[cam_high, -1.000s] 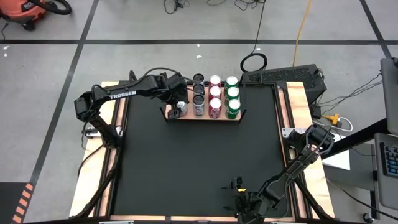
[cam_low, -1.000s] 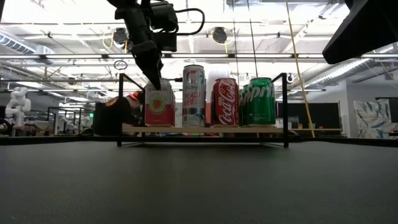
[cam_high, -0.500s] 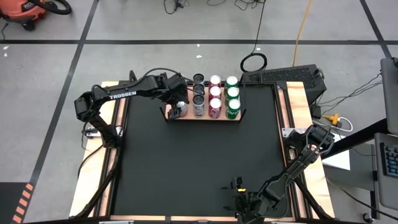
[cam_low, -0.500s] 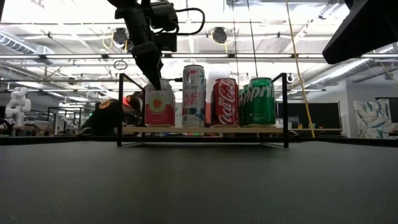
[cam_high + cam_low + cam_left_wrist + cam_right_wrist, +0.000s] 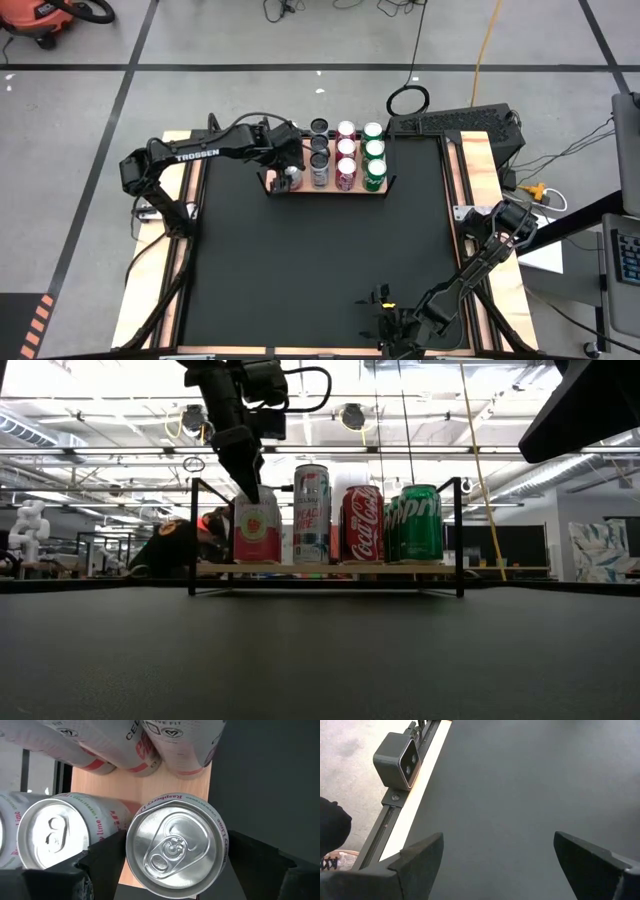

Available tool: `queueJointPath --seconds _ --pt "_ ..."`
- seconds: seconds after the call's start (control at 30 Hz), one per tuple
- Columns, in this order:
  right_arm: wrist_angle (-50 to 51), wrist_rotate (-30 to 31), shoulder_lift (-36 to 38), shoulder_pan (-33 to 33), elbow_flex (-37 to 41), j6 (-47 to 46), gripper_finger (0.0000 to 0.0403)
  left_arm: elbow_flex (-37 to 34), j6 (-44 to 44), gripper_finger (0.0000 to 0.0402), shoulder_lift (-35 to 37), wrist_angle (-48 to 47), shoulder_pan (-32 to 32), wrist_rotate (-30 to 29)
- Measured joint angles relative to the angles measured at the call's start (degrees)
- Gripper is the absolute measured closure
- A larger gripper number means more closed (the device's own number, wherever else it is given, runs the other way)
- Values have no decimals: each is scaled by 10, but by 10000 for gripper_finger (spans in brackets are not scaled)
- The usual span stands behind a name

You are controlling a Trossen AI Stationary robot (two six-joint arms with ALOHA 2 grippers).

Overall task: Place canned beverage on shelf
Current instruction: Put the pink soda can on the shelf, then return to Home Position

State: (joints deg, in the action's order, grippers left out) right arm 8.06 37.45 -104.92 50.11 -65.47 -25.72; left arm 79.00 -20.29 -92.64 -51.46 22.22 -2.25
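A pink-and-white raspberry can [image 5: 175, 845] stands upright on the front left spot of the shelf [image 5: 330, 191], a wooden board with black end brackets at the mat's far side. My left gripper [image 5: 175, 862] comes down on it from above and is shut on it; in the low view it shows at the can's top [image 5: 250, 495]. Several more cans [image 5: 346, 150] fill the shelf to the right, among them a red cola can [image 5: 362, 523] and a green can [image 5: 418, 522]. My right gripper [image 5: 495, 855] waits open near the mat's front edge [image 5: 384, 305], touching nothing. My left gripper has the raspberry can between its two fingers, one finger [image 5: 107, 855] on each side of the can's wall just below the top rim [image 5: 134, 837]. The fingers slant steeply down from above. The can stands upright with its base on the shelf board [image 5: 257, 567].
A second can top [image 5: 50, 837] stands close beside the held can on the shelf. The black bracket post [image 5: 193, 530] rises at the shelf's left end. The black mat [image 5: 320, 260] stretches from the shelf to the near edge. A camera block [image 5: 400, 760] sits on the table's edge rail.
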Motion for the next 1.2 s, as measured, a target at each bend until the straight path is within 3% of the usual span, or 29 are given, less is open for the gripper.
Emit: queueJointPath --seconds 0.3,0.6,0.77,1.0,1.2 --pt "0 0 0 0 0 -1 46 6 -10 78 3 -4 -2 -23" --pt "0 0 0 0 0 -1 46 55 -7 78 3 -43 -22 -32" --pt "0 0 0 0 0 -1 46 94 5 79 3 -84 -45 -75" --pt "4 31 0 0 0 -11 46 141 88 79 29 -145 -90 -90" --pt "5 63 1 -6 0 0 46 133 158 79 110 -151 -160 -90"
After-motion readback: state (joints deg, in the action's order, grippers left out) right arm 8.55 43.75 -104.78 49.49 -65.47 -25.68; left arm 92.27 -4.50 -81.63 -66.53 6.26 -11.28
